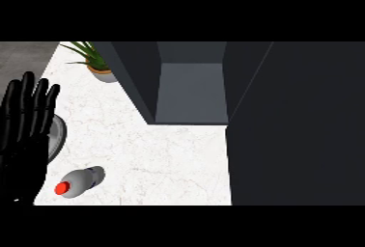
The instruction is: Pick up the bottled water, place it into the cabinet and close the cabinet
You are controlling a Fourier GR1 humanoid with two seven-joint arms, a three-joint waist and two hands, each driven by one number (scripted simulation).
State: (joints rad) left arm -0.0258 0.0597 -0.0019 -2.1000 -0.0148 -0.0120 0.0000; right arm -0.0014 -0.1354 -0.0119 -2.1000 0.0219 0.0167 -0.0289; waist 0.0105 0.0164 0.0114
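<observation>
Red-capped and standing, your water bottle (82,181) rests on the marble table (164,159), low at the view's left. Just beside it you see the left robot hand (25,125), fingers straight and upright, holding nothing. Farther back, the cabinet (191,91) stands open.

Standing on the white bench (164,159): bottled water (80,182), red cap toward the lower left. Just beside it at the left edge, left hand (25,125), fingers straight, pointing up. Farther back, open dark cabinet (191,91) and potted plant (96,60).
</observation>
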